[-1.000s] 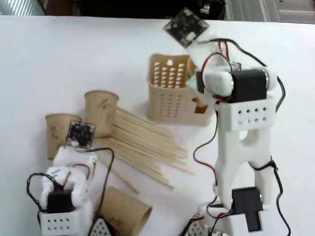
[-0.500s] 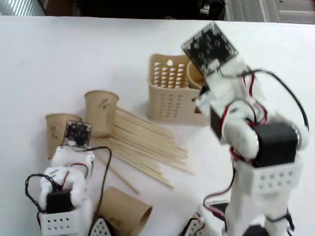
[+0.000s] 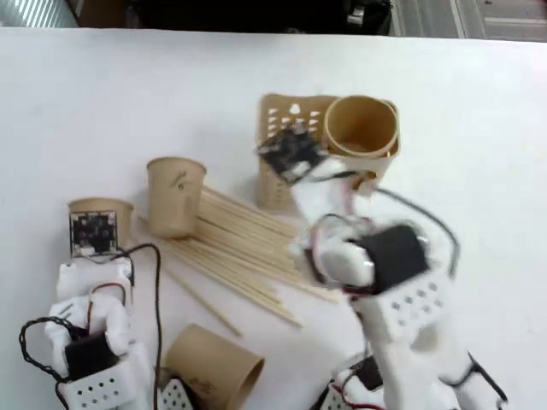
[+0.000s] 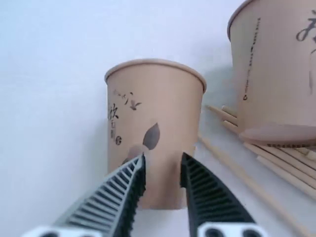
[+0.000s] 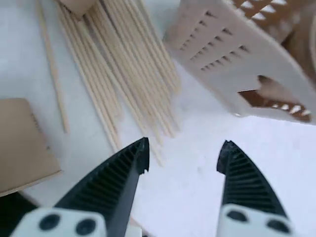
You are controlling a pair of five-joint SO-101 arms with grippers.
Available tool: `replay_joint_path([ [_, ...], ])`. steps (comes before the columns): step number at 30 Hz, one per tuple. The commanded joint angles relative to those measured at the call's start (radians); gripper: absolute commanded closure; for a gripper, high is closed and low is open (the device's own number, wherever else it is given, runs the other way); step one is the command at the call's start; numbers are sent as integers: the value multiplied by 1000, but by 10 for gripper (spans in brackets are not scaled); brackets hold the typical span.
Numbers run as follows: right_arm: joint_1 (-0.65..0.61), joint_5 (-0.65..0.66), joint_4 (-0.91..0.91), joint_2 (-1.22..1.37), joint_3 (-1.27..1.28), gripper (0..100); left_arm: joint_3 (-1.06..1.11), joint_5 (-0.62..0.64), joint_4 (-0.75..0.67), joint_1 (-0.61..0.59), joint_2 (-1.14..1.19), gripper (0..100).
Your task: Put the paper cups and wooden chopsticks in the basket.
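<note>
In basket (image 3: 291, 145), at right end: stowed cup (image 3: 361, 126), upright. Just in front of basket, loose chopsticks (image 3: 248, 252) fanned flat on desk (image 3: 128, 94). Upright at their left end, mid cup (image 3: 175, 195); beside it, upright left cup (image 3: 122, 224). Near desk's front edge, lying cup (image 3: 214, 369) on its side. Close against left cup, left gripper (image 4: 162, 173), barely parted, holding nothing. Above desk between chopsticks and basket, right gripper (image 5: 183, 153), spread wide, empty.
</note>
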Motion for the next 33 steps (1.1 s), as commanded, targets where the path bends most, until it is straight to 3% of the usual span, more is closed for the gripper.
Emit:
replay_joint_path([
  [1, -108, -100, -22, 85, -3, 769, -87, 0, 32, -44, -13, 801],
  [13, -140, -327, -194, 341, -143, 769, -107, 2, 60, -61, -13, 797],
  [20, -162, -341, -325, 496, -282, 769, -150, 98, 55, -209, -13, 797],
  [24, -223, -422, -406, 610, -308, 769, -157, 98, 54, -245, -13, 797],
  [27, -295, -563, -443, 711, -365, 765, -155, 98, 54, -245, -13, 797],
  [33, -349, -671, -432, 926, -646, 638, -153, 98, 54, -245, -13, 797],
])
